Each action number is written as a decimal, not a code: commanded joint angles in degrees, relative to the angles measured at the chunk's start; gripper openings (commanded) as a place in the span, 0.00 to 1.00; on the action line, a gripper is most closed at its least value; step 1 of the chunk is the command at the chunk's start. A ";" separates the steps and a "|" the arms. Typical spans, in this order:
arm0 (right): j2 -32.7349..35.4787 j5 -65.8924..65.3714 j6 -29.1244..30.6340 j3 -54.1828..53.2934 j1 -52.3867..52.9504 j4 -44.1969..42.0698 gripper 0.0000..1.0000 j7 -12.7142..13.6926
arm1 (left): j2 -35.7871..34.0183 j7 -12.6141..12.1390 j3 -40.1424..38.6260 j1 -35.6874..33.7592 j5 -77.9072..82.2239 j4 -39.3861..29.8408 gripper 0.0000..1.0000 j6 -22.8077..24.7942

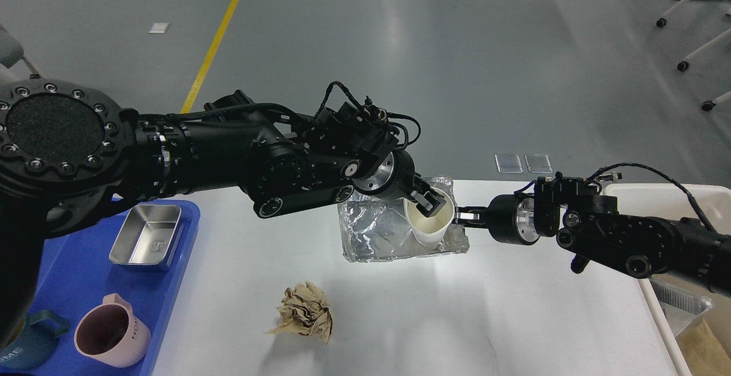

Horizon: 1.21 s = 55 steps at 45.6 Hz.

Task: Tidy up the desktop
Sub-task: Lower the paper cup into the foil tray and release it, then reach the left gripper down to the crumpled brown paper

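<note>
My left end effector (429, 202) is clamped on the rim of a smooth white paper cup (429, 223), one finger inside, one outside, cup tilted above a crinkly, shiny silver foil sheet (374, 233) lying on the bench (457, 307). My right end effector (464, 216) reaches in at the cup's right side; its tips look drawn narrow, clamped on the cup, not the foil. The bench is wide, smooth and white and fills the lower half of my view under both arms. Nearer me than the foil sits one crumpled tan paper ball (305, 312), all folds and creases. Left of the foil, a glossy blue plastic tray (74, 284) carries one rectangular steel tin (146, 235), one pink mug (111, 337) and one teal mug (25, 348): two mugs. Right of the foil, a white bin (694, 307) at the bench's edge. Beyond, grey polished floor with a yellow line (217, 39).
</note>
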<state>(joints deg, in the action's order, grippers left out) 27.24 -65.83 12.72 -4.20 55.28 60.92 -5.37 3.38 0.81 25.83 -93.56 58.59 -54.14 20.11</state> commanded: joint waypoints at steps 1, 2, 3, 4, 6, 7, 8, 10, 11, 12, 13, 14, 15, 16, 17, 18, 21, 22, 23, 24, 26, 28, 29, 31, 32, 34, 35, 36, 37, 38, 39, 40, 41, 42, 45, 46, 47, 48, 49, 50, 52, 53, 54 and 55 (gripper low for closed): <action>0.00 0.00 0.03 0.07 0.00 -0.01 0.00 0.01 | 0.05 0.07 -0.42 -2.23 -0.15 -0.17 0.80 -0.07; 0.00 0.00 0.03 0.07 0.00 -0.01 0.00 0.01 | -0.04 0.15 -0.51 -2.68 -0.15 -0.26 0.82 -0.07; 0.09 0.00 0.03 0.07 0.00 -0.01 0.00 0.01 | -0.04 0.16 -0.60 -3.20 -0.15 -0.35 0.83 -0.07; 0.09 -0.08 0.03 0.07 0.00 -0.09 0.00 0.01 | -0.04 0.33 -0.69 -3.90 -0.15 -0.35 0.84 -0.07; 0.00 0.00 0.03 0.07 0.00 -0.10 0.00 0.01 | -0.13 0.59 -0.69 -5.40 -0.23 -0.44 0.86 0.01; 0.00 -0.08 0.03 0.16 0.00 -0.10 0.00 0.01 | -0.22 0.77 -0.78 -6.27 -0.50 -0.61 0.86 0.10; 0.00 -0.08 0.03 0.07 0.00 -0.10 0.00 -0.08 | -0.39 0.77 -0.78 -7.15 -0.67 -0.70 0.87 0.10; 0.00 0.00 0.03 0.07 0.00 -0.18 0.00 0.01 | -0.57 0.86 -0.78 -9.00 -1.72 -0.88 0.87 0.19; 0.00 -0.08 0.03 0.07 -0.09 -0.18 0.00 0.01 | -0.74 0.86 -0.86 -9.88 -2.25 -0.88 0.87 0.19; 0.00 -0.08 0.03 0.07 -0.09 -0.18 0.00 0.01 | -0.92 0.86 -0.87 -10.76 -2.86 -0.88 0.87 0.28; 0.00 -0.08 0.03 0.07 -0.09 -0.18 0.00 0.01 | -1.18 0.86 -0.87 -11.46 -3.39 -0.88 0.87 0.19; 0.00 -0.08 0.03 0.07 -0.09 -0.18 0.00 0.01 | -1.36 0.86 -0.95 -12.25 -4.01 -0.88 0.87 0.19; 0.00 -0.08 0.03 0.07 -0.09 -0.18 0.00 0.01 | -1.53 0.86 -0.95 -12.87 -4.54 -0.79 0.87 0.19; 0.00 -0.08 0.03 0.16 -0.09 -0.18 0.00 0.01 | -1.80 0.86 -0.95 -13.57 -5.06 -0.79 0.87 0.10; 0.00 -0.08 0.03 0.07 -0.17 -0.27 0.00 0.01 | -2.06 0.86 -1.04 -14.27 -5.59 -0.79 0.87 0.01; 0.00 -0.08 0.03 0.07 -0.18 -0.27 0.00 0.01 | -2.50 0.86 -0.95 -14.80 -5.94 -0.70 0.87 0.01; 0.00 0.00 0.03 0.07 -0.18 -0.27 0.00 0.01 | -4.17 0.86 -0.87 -15.60 -6.12 -0.61 0.87 -0.07; 0.00 -0.08 0.03 0.07 -0.18 -0.27 0.00 0.01 | -4.87 0.86 -0.87 -15.60 -6.12 -0.53 0.87 -0.07; 0.00 -0.08 0.03 0.07 -0.18 -0.27 0.00 0.01 | -5.75 0.86 -0.78 -15.60 -6.12 -0.53 0.87 -0.07; 0.00 -0.08 -0.06 0.07 -0.18 -0.27 0.00 0.01 | -6.62 0.86 -0.69 -15.60 -6.12 -0.53 0.87 -0.07; 0.00 0.00 0.03 0.07 -0.09 -0.27 0.00 0.01 | -9.35 0.95 -0.43 -15.25 -6.12 -0.44 0.87 -0.07; 0.00 -0.08 0.03 0.07 -0.09 -0.27 0.00 0.01 | -12.16 0.95 -0.25 -15.07 -6.12 -0.53 0.87 -0.07; 0.00 -0.08 0.03 0.07 -0.17 -0.27 0.00 0.01 | -13.91 0.95 -0.25 -14.90 -6.04 -0.79 0.87 -0.07; 0.00 0.00 0.03 0.07 -0.18 -0.27 0.00 0.01 | -16.90 0.95 -0.25 -14.63 -6.03 -1.14 0.87 0.10; 0.00 -0.08 -0.06 0.07 -0.26 -0.27 0.00 0.01 | -18.48 0.95 -0.25 -14.37 -6.03 -1.32 0.87 0.28; 0.00 -0.08 -0.06 0.07 -0.26 -0.27 0.00 0.01 | -22.17 0.95 -0.25 -13.67 -5.95 -2.10 0.87 0.71; 0.00 -0.08 -0.06 0.07 -0.35 -0.27 0.00 0.01 | -24.19 0.95 -0.25 -13.40 -5.86 -2.89 0.87 0.80; 0.00 -0.08 0.03 0.07 -0.35 -0.27 0.00 0.01 | -26.21 0.95 -0.25 -13.14 -5.77 -3.86 0.87 0.80; 0.00 0.00 0.03 0.07 -0.35 -0.36 0.00 0.01 | -28.23 0.95 -0.25 -13.14 -5.77 -4.91 0.87 0.80; 0.00 -0.08 -0.06 0.07 -0.35 -0.36 0.00 0.01 | -30.34 0.95 -0.25 -13.05 -5.77 -6.14 0.87 0.80; 0.00 -0.08 -0.06 0.07 -0.44 -0.45 0.00 0.01 | -32.45 0.86 -0.25 -13.05 -5.77 -7.37 0.87 0.89; -0.09 -0.08 -0.06 0.07 -0.44 -0.45 0.00 0.01 | -34.47 0.86 -0.25 -13.05 -5.77 -9.03 0.87 0.89; -0.09 -0.08 -0.06 0.07 -0.44 -0.53 0.00 0.01 | -36.58 0.77 -0.25 -13.05 -5.68 -10.70 0.87 0.98; -0.17 -0.08 -0.06 0.07 -0.44 -0.62 0.00 0.01 | -38.60 0.68 -0.25 -13.05 -5.60 -12.46 0.87 1.07; -0.70 -0.08 -0.06 0.07 -0.53 -0.80 0.00 0.01 | -44.67 0.07 -0.07 -13.05 -5.33 -17.65 0.87 1.24; -0.88 -0.08 0.03 0.07 -0.53 -0.80 0.00 0.01 | -46.69 -0.02 -0.07 -13.05 -5.24 -19.23 0.87 1.24; -1.14 -0.08 -0.06 0.07 -0.53 -0.89 0.00 0.01 | -48.71 -0.02 0.01 -13.05 -5.24 -20.64 0.87 1.24; -1.32 -0.08 0.03 0.07 -0.53 -0.89 0.00 0.01 | -52.65 -0.02 0.10 -13.14 -5.16 -23.26 0.87 1.77; -1.40 -0.08 -0.06 0.07 -0.53 -0.97 0.00 0.01 | -54.86 -0.11 0.10 -13.05 -5.16 -24.33 0.87 2.21; -1.40 -0.08 -0.06 0.07 -0.61 -0.97 0.00 0.01 | -56.80 -0.11 0.10 -13.14 -5.07 -25.48 0.87 2.65; -1.58 -0.08 0.03 0.16 -0.61 -1.32 0.00 0.01 | -60.49 -0.02 0.01 -13.14 -4.98 -27.32 0.87 4.22; -1.75 -0.08 0.03 0.16 -0.70 -1.41 0.00 0.01 | -62.25 -0.02 0.01 -13.40 -4.98 -28.38 0.87 5.10; -1.93 -0.08 0.03 0.25 -0.79 -1.50 0.00 0.01 | -63.92 -0.02 -0.07 -13.40 -4.98 -29.26 0.87 5.98; -2.02 -0.08 0.03 0.25 -0.79 -1.50 0.00 0.01 | -65.50 -0.11 -0.07 -13.58 -4.98 -30.31 0.87 6.77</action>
<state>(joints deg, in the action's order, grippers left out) 25.85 -65.92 12.67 -4.14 54.70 59.80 -5.36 -53.03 0.77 25.88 -106.63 53.47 -79.19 23.20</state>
